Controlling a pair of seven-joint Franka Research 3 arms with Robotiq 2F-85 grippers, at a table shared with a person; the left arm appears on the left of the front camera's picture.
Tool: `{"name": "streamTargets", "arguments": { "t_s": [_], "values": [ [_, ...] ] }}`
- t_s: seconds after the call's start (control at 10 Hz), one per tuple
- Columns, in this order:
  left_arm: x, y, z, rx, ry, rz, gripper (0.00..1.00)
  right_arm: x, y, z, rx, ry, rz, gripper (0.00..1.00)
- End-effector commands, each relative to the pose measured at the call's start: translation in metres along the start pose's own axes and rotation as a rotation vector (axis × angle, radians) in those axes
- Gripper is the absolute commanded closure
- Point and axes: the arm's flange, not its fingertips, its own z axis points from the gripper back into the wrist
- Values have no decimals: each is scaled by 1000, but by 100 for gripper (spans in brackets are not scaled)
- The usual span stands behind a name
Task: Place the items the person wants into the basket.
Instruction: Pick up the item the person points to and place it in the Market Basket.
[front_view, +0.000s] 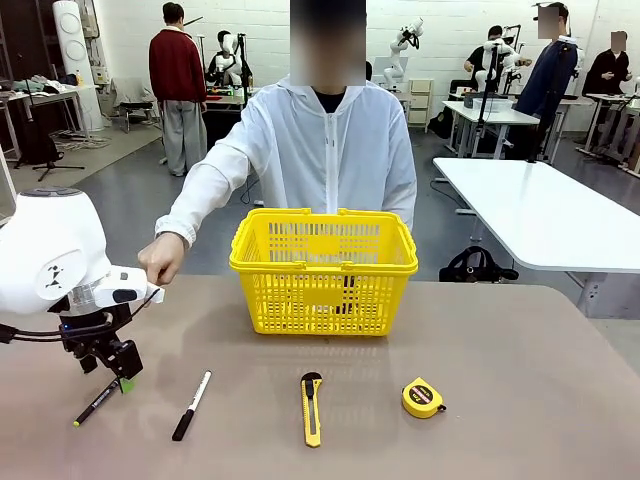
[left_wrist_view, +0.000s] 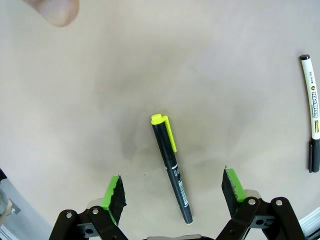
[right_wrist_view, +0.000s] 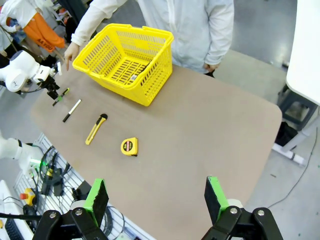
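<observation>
A matte grey-brown table (front_view: 520, 380) is shared with a person (front_view: 330, 150) in a white jacket. On it the slim black pen (left_wrist_view: 171, 167) with yellow trim is seen lying flat, between the wide-open fingers of the left gripper (left_wrist_view: 173, 181). A black-and-white marker (front_view: 191, 405), a yellow utility knife (front_view: 312, 408) and the rounded tape measure (front_view: 423, 397) are laid rightward, near the lattice-sided plastic basket (front_view: 323, 265). The right gripper (right_wrist_view: 157, 197) is seen open, well above the table.

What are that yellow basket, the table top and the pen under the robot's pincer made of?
Basket: probably moulded plastic, glossy, with thin lattice walls. Table top: perhaps laminate, matt grey-brown, smooth, no grain visible. Pen: likely plastic, black barrel with a slight sheen, yellow clip.
</observation>
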Motion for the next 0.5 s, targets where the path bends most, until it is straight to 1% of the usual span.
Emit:
{"name": "streamTargets", "arguments": {
  "t_s": [0.0,0.4],
  "values": [
    [-23,-7,-12,32,-31,4,0,1,-1,-1,-4,-2,1,0],
    [-26,-8,-19,21,-7,7,0,1,-1,-1,-4,-2,1,0]
  ]
}}
